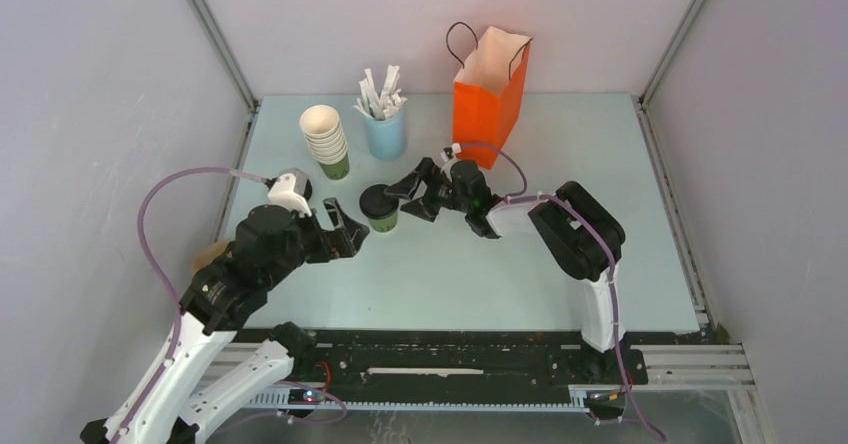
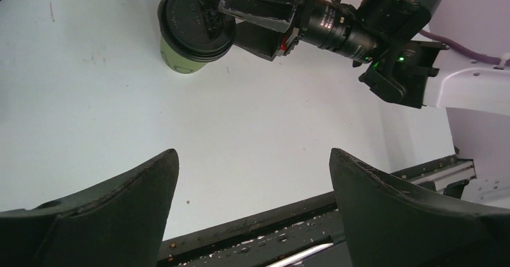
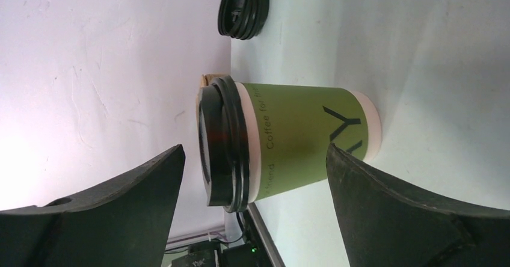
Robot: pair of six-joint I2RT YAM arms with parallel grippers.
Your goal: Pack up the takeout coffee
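Observation:
The takeout coffee (image 1: pixel 380 207) is a small green paper cup with a black lid, standing upright on the table left of centre. It also shows in the left wrist view (image 2: pixel 192 23) and the right wrist view (image 3: pixel 301 141). My right gripper (image 1: pixel 408 199) is open just right of the cup, level with it, and its jaws stand either side of the cup's near side in the right wrist view (image 3: pixel 255 150) without closing on it. My left gripper (image 1: pixel 355 229) is open and empty, a little to the cup's front left (image 2: pixel 252 153).
An open orange paper bag (image 1: pixel 490 89) stands at the back, right of centre. A stack of cream-and-green cups (image 1: pixel 327 142) and a light blue cup of white sticks (image 1: pixel 384 124) stand at the back left. A spare black lid (image 3: pixel 242 7) lies beyond the coffee.

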